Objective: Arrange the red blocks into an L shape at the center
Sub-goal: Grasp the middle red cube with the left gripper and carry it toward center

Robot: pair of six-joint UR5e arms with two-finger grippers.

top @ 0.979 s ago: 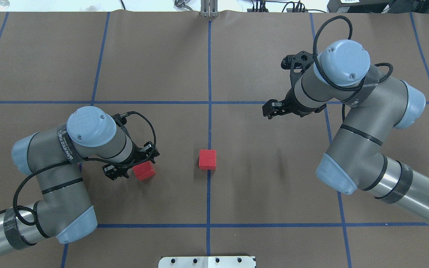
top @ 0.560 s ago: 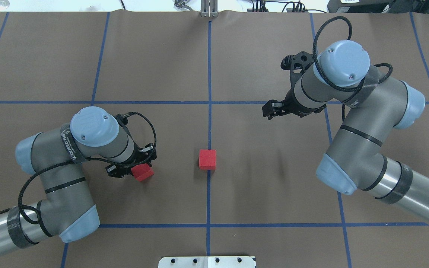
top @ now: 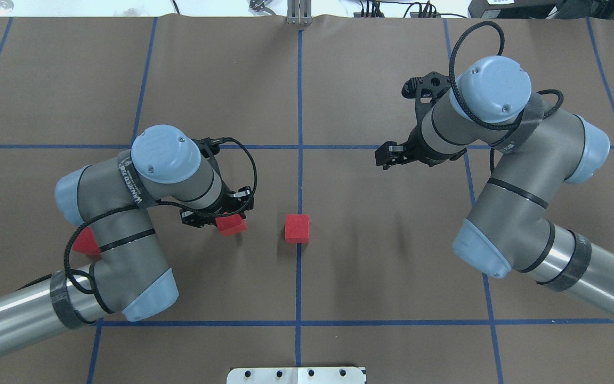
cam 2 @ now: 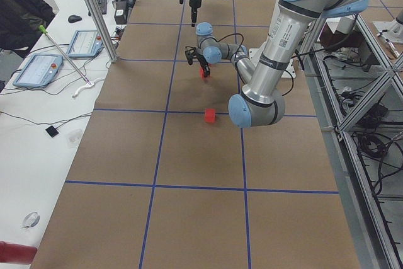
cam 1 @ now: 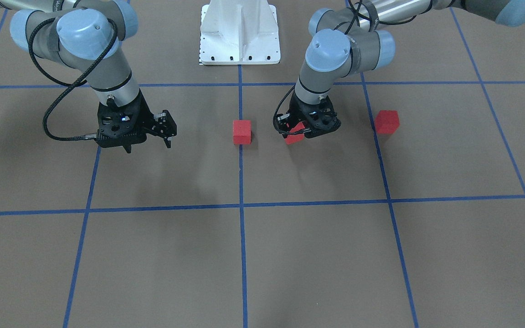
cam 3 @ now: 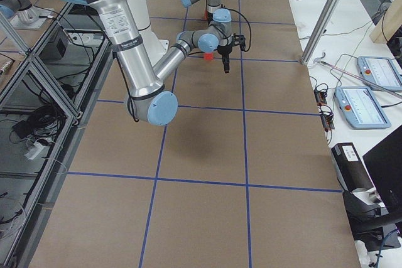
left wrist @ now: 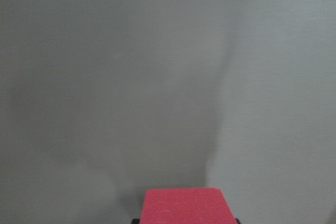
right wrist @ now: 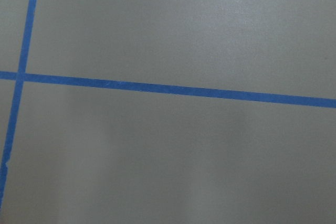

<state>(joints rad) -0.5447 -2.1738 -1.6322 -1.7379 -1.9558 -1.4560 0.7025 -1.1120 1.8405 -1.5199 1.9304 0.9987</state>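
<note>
One red block (top: pixel 297 228) lies on the centre blue line, also in the front view (cam 1: pixel 241 131). My left gripper (top: pixel 220 218) is shut on a second red block (top: pixel 232 225), held tilted just left of the centre block; it also shows in the front view (cam 1: pixel 294 136) and at the bottom of the left wrist view (left wrist: pixel 185 206). A third red block (cam 1: pixel 386 121) lies on the table further left, partly hidden by my left arm in the overhead view (top: pixel 85 242). My right gripper (top: pixel 386 156) hangs open and empty, far right of the centre block.
Brown paper with a blue tape grid (top: pixel 299 146) covers the table. The white robot base plate (top: pixel 296 375) sits at the near edge. My right wrist view shows only paper and tape lines (right wrist: pixel 168 90).
My left arm has moved right toward the centre block, carrying its red block. This uncovered the third block at the left. The right arm has not moved.
</note>
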